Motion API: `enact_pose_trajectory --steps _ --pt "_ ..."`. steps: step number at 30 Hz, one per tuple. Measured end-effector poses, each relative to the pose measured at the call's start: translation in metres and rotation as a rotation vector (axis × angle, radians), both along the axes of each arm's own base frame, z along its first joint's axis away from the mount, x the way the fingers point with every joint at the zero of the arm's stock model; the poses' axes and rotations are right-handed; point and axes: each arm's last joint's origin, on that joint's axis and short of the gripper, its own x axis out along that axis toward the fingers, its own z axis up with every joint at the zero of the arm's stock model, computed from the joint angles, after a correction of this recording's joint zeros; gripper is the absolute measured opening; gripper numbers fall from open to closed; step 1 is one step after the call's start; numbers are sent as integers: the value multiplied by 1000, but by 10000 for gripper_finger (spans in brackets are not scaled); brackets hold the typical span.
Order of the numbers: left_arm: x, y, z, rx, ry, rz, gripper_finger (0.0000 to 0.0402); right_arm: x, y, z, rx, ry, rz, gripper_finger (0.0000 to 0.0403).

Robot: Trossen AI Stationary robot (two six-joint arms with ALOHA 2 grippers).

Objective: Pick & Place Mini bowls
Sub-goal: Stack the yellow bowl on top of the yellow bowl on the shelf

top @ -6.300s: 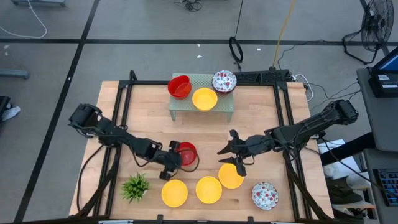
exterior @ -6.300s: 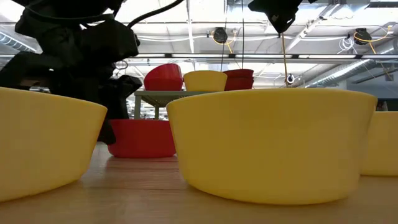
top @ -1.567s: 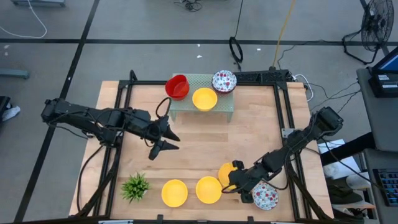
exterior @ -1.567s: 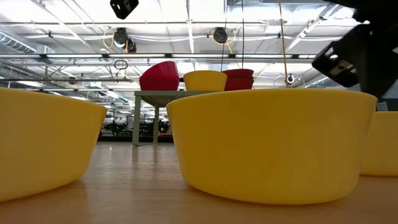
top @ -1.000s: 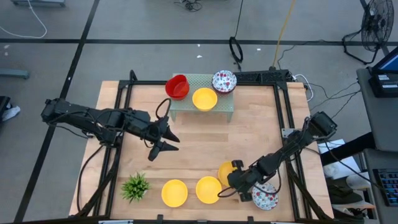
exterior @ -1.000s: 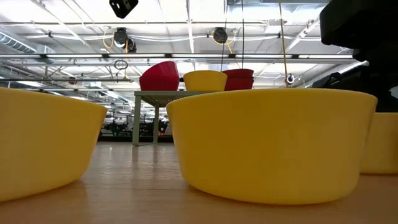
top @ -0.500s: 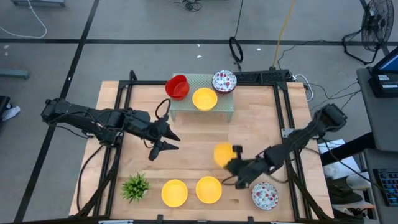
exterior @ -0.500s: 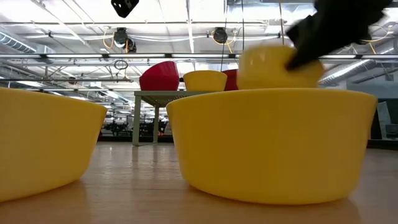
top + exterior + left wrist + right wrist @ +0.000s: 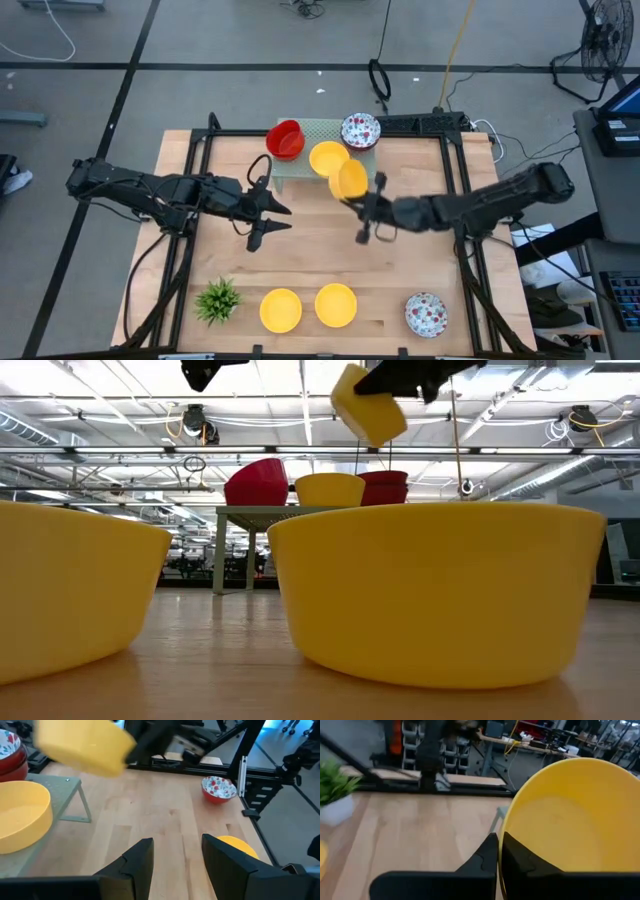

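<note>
I am mid-carry: my right jaws (image 9: 362,208) are clamped on the rim of a yellow mini bowl (image 9: 349,179), held tilted in the air just beside the green rack (image 9: 362,172) at the far side of the table (image 9: 420,255). As I judge it, the next move calls for levelling the bowl and lowering it into the yellow bowl on the rack, clear of the red bowl (image 9: 286,139) and the speckled bowl (image 9: 360,130) already there. My left jaws (image 9: 268,218) hang spread and empty over the table's left middle. Two more yellow bowls (image 9: 281,310) sit near the front edge, with a speckled bowl (image 9: 426,314) to their right and a green plant (image 9: 217,298) to their left. Beyond the table lie grey floor, cables and a fan (image 9: 604,42).
</note>
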Motion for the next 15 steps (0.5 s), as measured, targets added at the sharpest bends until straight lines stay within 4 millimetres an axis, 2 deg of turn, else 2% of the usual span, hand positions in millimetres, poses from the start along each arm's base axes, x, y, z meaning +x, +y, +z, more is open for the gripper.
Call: enact_pose_trajectory --steps 7,11,15 --pt "0 0 0 0 1 0 168 12 -42 7 79 -35 -22 1" --pt "0 0 0 0 1 0 168 17 -57 7 86 -33 -53 0" --pt "0 0 0 0 1 0 168 26 -63 4 78 -24 -71 0"
